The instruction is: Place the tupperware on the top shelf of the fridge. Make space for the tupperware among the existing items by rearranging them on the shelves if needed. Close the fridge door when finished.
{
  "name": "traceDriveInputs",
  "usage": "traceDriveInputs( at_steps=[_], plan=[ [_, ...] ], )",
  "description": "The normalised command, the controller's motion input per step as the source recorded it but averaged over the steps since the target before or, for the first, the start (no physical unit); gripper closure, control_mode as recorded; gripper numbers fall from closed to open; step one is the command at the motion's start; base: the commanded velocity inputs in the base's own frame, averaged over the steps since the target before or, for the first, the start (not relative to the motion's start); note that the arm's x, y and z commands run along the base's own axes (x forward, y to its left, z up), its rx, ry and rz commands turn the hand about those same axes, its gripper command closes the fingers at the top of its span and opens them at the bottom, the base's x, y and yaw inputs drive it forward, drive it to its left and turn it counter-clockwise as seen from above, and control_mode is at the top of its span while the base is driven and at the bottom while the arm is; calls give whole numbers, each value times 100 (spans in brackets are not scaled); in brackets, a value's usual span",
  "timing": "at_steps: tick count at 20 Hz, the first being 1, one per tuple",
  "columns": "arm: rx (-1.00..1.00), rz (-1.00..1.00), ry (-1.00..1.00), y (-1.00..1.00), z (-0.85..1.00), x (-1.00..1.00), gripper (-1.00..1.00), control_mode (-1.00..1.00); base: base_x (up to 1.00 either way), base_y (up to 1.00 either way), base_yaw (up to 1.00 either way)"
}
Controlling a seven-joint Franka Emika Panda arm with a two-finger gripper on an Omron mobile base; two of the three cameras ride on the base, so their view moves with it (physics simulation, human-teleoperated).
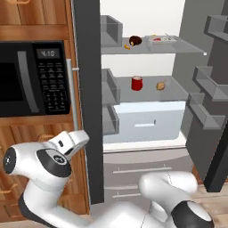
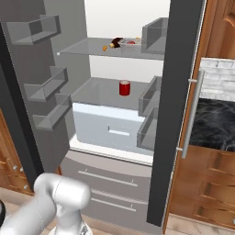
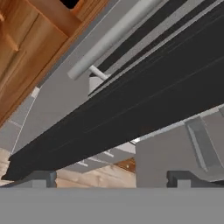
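tupperware on top shelf | pincer open | fridge door open

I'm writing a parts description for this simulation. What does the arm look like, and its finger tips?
The arm is glossy white with rounded links and dark grey joint caps. No cables show. The gripper has two small dark grey, blocky finger tips.

The microwave at the left is showing pale digits on its small dark display, but they are blurring too much to read for sure. Its keypad is carrying rows of tiny white marks, too small to make out. No other writing is showing.
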Motion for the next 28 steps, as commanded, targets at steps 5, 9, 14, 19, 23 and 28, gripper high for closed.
traceDriveInputs(
  at_steps=[5,9,14,19,23,28],
  plan=[
    [-14,-6,3,22,-27,42,-100,-100,0,0,0],
    [-12,-12,4,3,-48,55,-100,-100,0,0,0],
    [-12,-11,5,0,-35,60,-100,-100,0,0,0],
    [-14,-10,3,16,-20,66,-100,-100,0,0,0],
    [-14,-13,4,9,-12,62,-100,-100,0,0,0],
    [-12,-20,8,-13,-12,34,-100,-100,0,0,0]
  ],
)
